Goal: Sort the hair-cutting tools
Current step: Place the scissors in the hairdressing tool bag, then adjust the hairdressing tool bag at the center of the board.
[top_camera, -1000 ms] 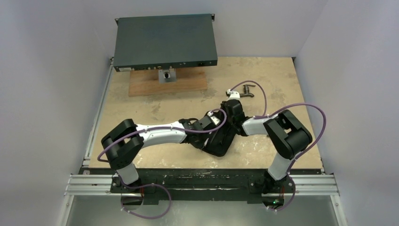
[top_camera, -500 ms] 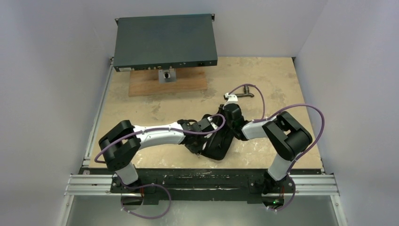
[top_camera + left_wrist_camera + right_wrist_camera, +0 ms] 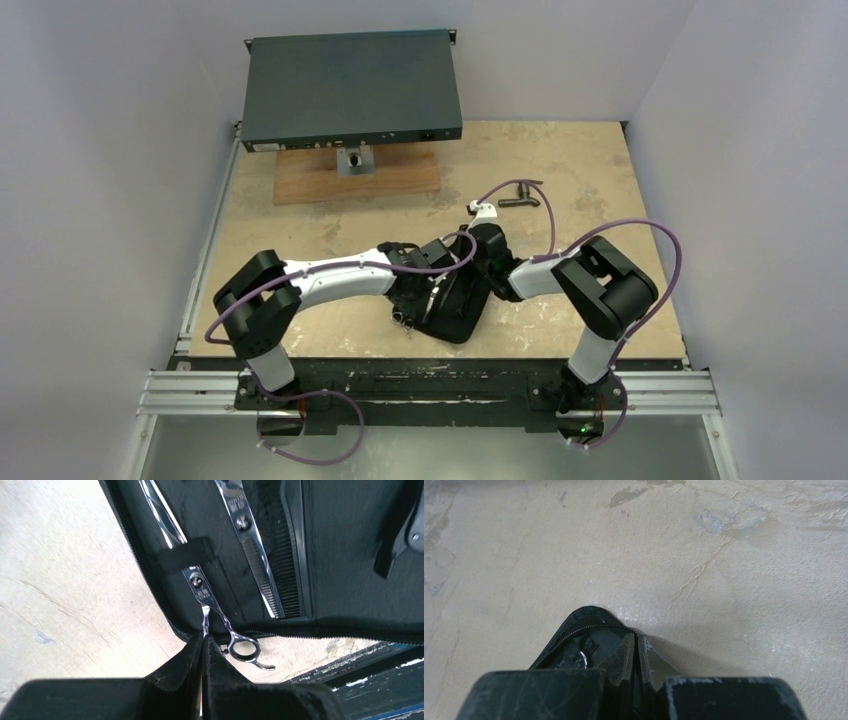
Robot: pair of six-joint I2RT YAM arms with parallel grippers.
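A black zip case (image 3: 345, 570) lies open on the table, also seen in the top view (image 3: 458, 308). Inside it, silver scissors (image 3: 200, 585) sit under a black elastic strap (image 3: 185, 555). Beside them lie toothed silver scissors (image 3: 250, 545) and a black comb (image 3: 292, 555). My left gripper (image 3: 204, 637) is at the case's near edge (image 3: 408, 318), shut on one handle of the strapped scissors. Their other finger ring (image 3: 245, 650) hangs free beside my fingertips. My right gripper (image 3: 636, 642) is shut on the case's zippered rim (image 3: 574, 630) at its far side (image 3: 482, 265).
A flat dark equipment box (image 3: 350, 90) stands at the back on a wooden board (image 3: 355, 178). A dark metal T-shaped fitting (image 3: 520, 195) lies on the table right of centre. The metal rail (image 3: 430, 390) runs along the near edge, close in front of the case.
Both arms and the case have shifted left and nearer. The left gripper has stayed shut on the scissors' handle.
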